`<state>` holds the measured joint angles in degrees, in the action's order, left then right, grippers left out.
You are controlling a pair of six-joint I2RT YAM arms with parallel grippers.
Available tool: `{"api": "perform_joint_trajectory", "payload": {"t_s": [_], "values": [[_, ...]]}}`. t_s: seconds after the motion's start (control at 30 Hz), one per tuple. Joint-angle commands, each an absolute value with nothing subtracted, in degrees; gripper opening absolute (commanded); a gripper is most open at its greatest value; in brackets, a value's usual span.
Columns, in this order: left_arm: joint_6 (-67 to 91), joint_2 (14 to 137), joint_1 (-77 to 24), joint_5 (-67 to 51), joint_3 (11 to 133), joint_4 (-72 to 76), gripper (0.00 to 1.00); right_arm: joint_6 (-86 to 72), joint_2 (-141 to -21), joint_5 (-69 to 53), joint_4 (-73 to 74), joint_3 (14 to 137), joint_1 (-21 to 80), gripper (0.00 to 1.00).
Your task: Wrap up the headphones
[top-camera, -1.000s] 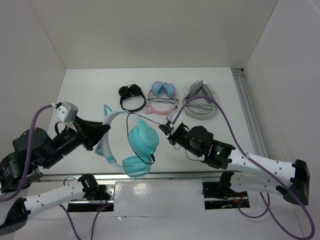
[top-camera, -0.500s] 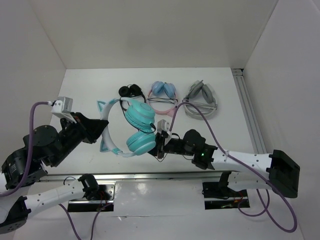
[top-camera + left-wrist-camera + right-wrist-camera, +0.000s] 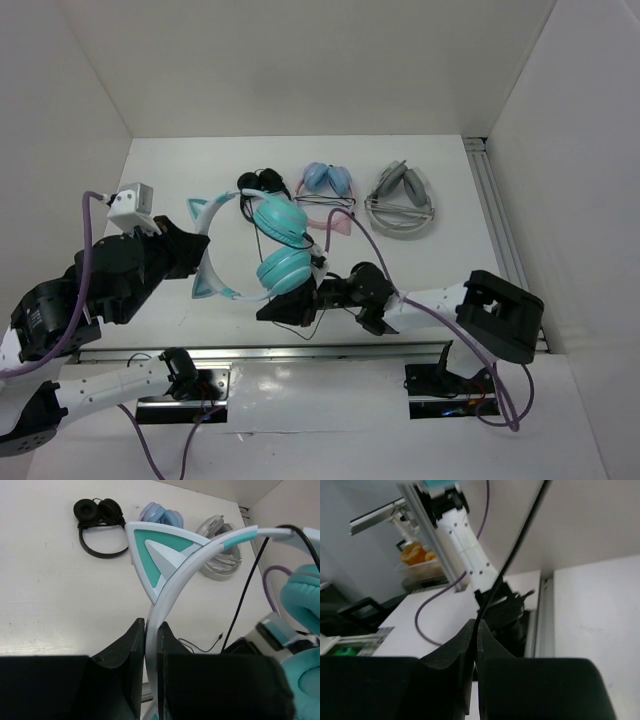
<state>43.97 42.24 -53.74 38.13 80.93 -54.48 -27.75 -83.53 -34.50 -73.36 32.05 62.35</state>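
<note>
Grips: left end effector (image 3: 152, 630) clenched on pale headband (image 3: 200, 554) of teal cat-eared headphones (image 3: 285, 270); right end effector (image 3: 476, 626) pinching thin black cable (image 3: 516, 544); wind taut, evenly.

Teal headphones (image 3: 281, 222): we read no brand, word or number on them.
Counter (image 3: 455, 265): we find no label or sign that we can read.
Elsewhere: nothing legible to us.

Your left arm sits folded at the left, left gripper (image 3: 152, 632) clamped tight on the headphones (image 3: 160, 555) at the band. Your right arm stretches low and leftward (wrist camera looking back past the bases), right gripper (image 3: 476, 629) pinching the cable (image 3: 517, 542).
</note>
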Motion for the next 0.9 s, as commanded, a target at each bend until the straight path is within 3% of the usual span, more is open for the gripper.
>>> {"api": "perform_joint_trajectory", "payload": {"t_s": [0.0,0.27,0.53,0.87], "values": [[49.31,41.65,-53.44,45.96,85.43,-44.03,0.0,-42.31,-90.86,-44.11,-106.05,34.09,62.84,0.11],[50.98,42.19,-53.44,50.09,85.95,-46.4,0.0,-41.84,-93.6,-43.07,-108.37,37.44,65.83,0.2],[48.52,44.82,-53.44,58.0,88.68,-48.6,0.0,-34.82,-88.69,-41.75,-96.1,37.44,67.85,0.23],[41.93,51.85,-53.44,65.91,101.86,-52.91,0.0,-27.33,-84.91,-37.97,-83.51,35.07,71.71,0.23]]}}
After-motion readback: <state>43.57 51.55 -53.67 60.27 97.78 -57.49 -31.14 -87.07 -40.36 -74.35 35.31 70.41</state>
